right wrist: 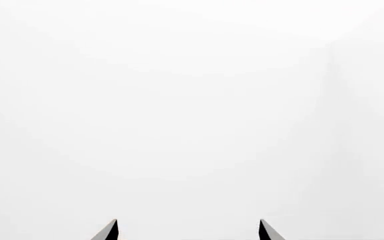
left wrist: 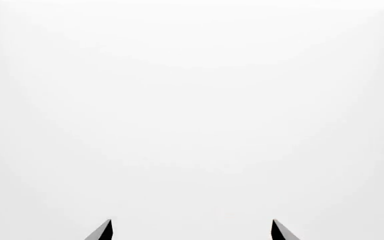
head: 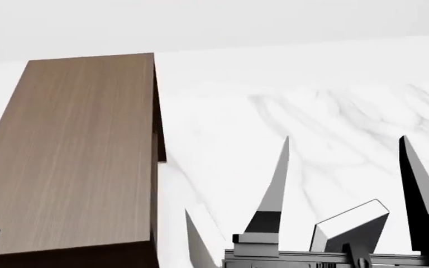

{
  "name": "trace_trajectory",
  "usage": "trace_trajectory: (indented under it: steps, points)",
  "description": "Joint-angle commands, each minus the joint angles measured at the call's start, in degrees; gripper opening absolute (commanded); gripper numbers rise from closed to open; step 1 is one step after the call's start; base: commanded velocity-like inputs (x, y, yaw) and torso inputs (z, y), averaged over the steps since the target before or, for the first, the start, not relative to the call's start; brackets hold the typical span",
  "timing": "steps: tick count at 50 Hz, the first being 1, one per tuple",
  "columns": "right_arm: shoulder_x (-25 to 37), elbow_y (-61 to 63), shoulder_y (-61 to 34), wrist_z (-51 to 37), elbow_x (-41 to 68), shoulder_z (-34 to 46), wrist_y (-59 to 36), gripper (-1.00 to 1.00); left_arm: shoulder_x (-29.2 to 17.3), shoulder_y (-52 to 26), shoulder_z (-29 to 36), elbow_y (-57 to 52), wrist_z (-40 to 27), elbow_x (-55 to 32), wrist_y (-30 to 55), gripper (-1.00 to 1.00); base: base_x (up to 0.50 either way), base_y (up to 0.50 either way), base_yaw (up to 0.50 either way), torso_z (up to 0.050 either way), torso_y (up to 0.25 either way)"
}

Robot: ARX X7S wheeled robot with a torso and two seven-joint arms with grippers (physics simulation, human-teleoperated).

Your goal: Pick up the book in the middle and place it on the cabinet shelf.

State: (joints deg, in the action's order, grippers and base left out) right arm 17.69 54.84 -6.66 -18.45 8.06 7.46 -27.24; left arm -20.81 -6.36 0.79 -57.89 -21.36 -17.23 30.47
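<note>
Black, pointed fingertips frame the bottom edge of each wrist picture: the left end effector (left wrist: pixel 192 231) and the right end effector (right wrist: pixel 188 230) both stand spread wide with nothing between their tips, facing only blank white. In the head view the right end effector (head: pixel 348 195) fills the lower right of the frame, its two long tapered fingers parted and raised, with the book, a dark-faced, pale-edged wedge, low between them. A pale pointed shape rises at the bottom centre, just left of that finger pair; what it belongs to cannot be told. Of the left arm only a dark sliver shows at the lower left edge. Beyond the fingers spreads the white marble tabletop (head: pixel 311 111), grey-veined. The cabinet shelf (head: pixel 73 156) occupies the left half of the frame, its brown wood-grain top facing the camera and bare, so it seems ready to receive the book. The book itself is in view in the head picture, but its neighbours are not. With both end effectors empty and apart, my judgement is that the pick has not yet begun, and the arms are held open in readiness.
</note>
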Motion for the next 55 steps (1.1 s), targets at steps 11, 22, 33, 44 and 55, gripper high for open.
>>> trace_trajectory:
  steps: [11, 22, 33, 44, 55]
  points:
    - [0.8, 0.0, -0.8, -1.7, -1.0, 1.1, -2.4, 1.0, -1.1, 0.1, -0.1, -0.2, -1.0, -1.4, -0.3, 1.0, 0.0, 0.0, 0.0, 0.05, 0.0]
    - [1.2, 0.0, -1.0, -2.0, -0.8, 1.2, -2.6, 1.0, -2.1, -0.1, 0.7, -0.5, -1.8, -1.4, -0.1, 1.0, 0.0, 0.0, 0.0, 0.05, -0.004]
    - [1.5, -0.1, -1.2, -2.3, -0.6, 1.5, -2.6, 1.0, -3.1, -0.2, 1.5, -0.2, -2.2, -1.3, -0.4, 1.0, 0.0, 0.0, 0.0, 0.046, -0.153]
    - [1.7, -0.3, -0.9, -2.7, -0.5, 1.7, -2.3, 1.0, -3.5, -0.1, 1.2, -0.4, -3.1, -2.3, -0.7, 1.0, 0.0, 0.0, 0.0, 0.043, -0.176]
    - [1.9, -0.9, -0.9, -3.0, -0.1, 1.7, -1.9, 1.0, -4.1, -0.8, 0.5, -1.4, -4.6, -4.6, 0.3, 1.0, 0.0, 0.0, 0.0, 0.041, -0.176]
